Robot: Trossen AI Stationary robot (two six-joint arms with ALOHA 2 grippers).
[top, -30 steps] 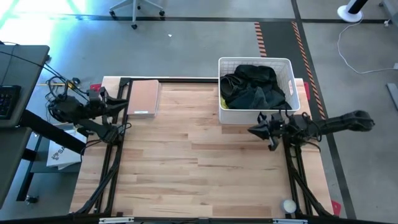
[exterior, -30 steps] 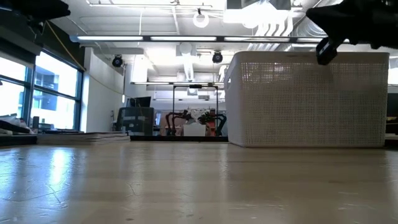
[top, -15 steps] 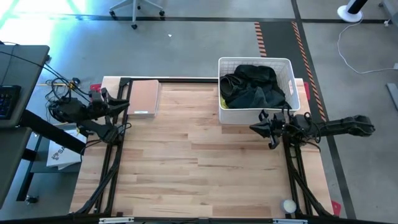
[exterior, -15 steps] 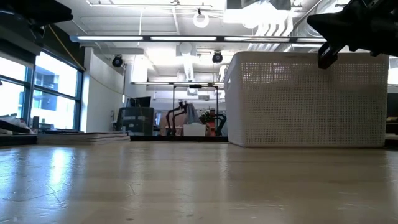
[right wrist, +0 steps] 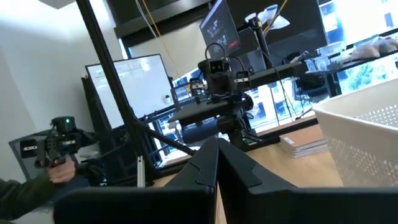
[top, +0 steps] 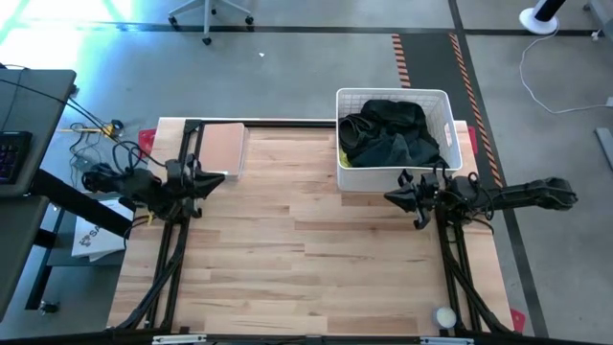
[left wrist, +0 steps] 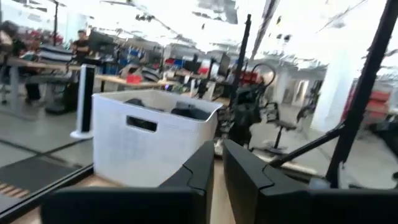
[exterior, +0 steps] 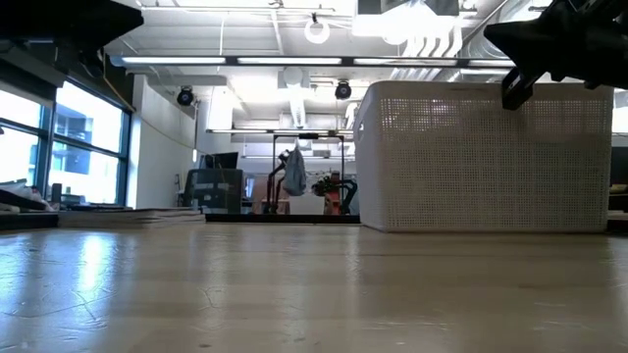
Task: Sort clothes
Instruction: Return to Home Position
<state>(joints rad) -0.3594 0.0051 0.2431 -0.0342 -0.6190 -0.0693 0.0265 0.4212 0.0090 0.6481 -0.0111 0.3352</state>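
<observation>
At table's point(top: 316, 249) far right: clothes point(top: 388, 134) piled in white laundry bin point(top: 383, 178). Right gripper point(top: 390, 199) just beside bin, left gripper point(top: 216, 177) at left edge; both closed, empty. You'd best have drawn right arm back level, clear of bin wall.

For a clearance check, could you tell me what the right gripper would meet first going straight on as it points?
The right gripper points across the wooden table, clear of the white perforated laundry bin. The way looks free until the left gripper opposite, probably the first thing met, though alignment is unclear.
</observation>
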